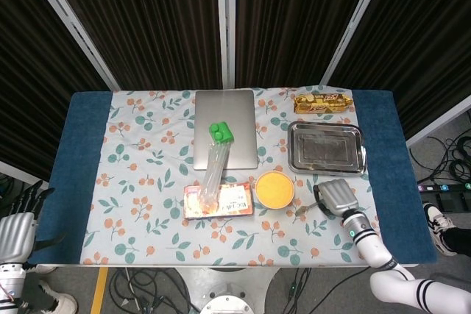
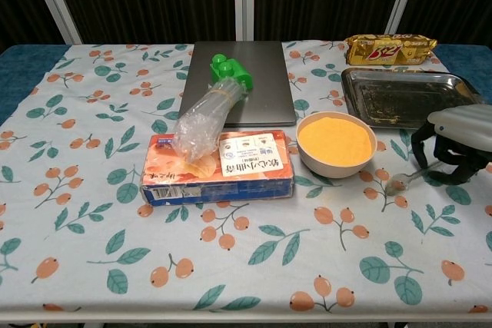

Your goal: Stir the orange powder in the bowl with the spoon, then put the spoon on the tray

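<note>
The right hand [image 2: 450,151] pinched the spoon [image 2: 401,183] just right of the bowl [image 2: 336,144]; a level lift seemed advisable.

Tablecloth [image 2: 92,213]: white, printed with orange fruit and teal leaves
Table cover [image 1: 77,159]: plain dark blue, showing at the left and right edges
Powder [image 2: 335,140]: bright orange, in a cream bowl [image 2: 307,157]
Tray [image 2: 461,90]: silver metal, dull mottled base
Spoon [image 2: 401,183]: silver
Right hand [image 2: 453,147]: grey-silver shell, black fingers [image 2: 420,147]
Left hand [image 1: 16,229]: silver-grey, black fingers
Laptop [image 2: 257,74]: plain grey
Box [image 2: 231,170]: orange-pink front, blue side
Plastic bag: clear, beside a green object [image 2: 228,71]
Snack pack [image 2: 388,49]: gold with red lettering
Curtains [image 1: 147,20]: black, white frame bars
</note>
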Available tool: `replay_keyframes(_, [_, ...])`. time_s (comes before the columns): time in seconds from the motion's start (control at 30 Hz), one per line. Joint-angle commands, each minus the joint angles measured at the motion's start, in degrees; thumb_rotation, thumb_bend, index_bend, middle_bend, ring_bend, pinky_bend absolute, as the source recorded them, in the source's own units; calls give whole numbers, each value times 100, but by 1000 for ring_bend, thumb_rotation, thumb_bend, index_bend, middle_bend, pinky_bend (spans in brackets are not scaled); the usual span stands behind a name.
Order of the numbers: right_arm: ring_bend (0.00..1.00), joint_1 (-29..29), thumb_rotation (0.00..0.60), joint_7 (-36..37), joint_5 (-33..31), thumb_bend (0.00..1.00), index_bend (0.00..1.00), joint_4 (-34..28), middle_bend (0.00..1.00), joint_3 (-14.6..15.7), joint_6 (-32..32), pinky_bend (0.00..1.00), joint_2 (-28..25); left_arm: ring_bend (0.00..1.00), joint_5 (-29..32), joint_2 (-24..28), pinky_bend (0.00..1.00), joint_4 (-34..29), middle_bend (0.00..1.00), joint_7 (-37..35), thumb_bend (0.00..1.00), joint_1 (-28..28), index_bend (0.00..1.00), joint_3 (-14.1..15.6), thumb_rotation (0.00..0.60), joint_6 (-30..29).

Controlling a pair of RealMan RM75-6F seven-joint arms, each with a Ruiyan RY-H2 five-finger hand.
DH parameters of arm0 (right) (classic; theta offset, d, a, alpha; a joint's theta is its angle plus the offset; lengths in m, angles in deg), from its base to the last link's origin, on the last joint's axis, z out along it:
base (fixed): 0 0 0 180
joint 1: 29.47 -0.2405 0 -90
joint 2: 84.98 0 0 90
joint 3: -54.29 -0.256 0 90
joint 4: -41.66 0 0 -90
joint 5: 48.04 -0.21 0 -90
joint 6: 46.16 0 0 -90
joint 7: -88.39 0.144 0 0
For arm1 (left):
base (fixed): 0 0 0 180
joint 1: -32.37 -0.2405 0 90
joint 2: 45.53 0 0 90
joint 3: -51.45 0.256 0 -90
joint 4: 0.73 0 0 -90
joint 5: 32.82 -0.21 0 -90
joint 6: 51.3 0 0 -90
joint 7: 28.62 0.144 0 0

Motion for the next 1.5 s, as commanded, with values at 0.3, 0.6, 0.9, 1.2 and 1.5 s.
replay_keyframes(0.3, [964, -866, 600, -1329, -371, 444, 616, -1360, 926, -325, 426, 1000, -1488, 77, -64, 15, 116, -34, 120, -19, 127, -8, 204, 11, 600, -41])
replay_keyframes(0.6, [965, -1856, 600, -2397, -1764, 455, 628, -1415, 928, -262, 896, 1000, -1436, 77, -78, 55, 116, -41, 120, -116, 126, -48, 204, 26, 600, -83])
replay_keyframes(0.9, [965, -2544, 600, -3143, -2859, 467, 673, -1279, 931, 80, 573, 1000, -954, 77, -94, 50, 116, -14, 120, -147, 126, -49, 204, 30, 600, -78])
replay_keyframes(1.2, [965, -3083, 600, -3768, -3518, 480, 704, -1090, 933, 297, 123, 1000, -525, 77, -103, 26, 116, 33, 120, -192, 126, -27, 204, 20, 600, -52])
replay_keyframes(1.5, [965, -3446, 600, -4072, -3978, 490, 722, -1077, 935, 361, -135, 1000, -331, 77, -63, -19, 116, 120, 120, -271, 126, -22, 204, 19, 600, 1])
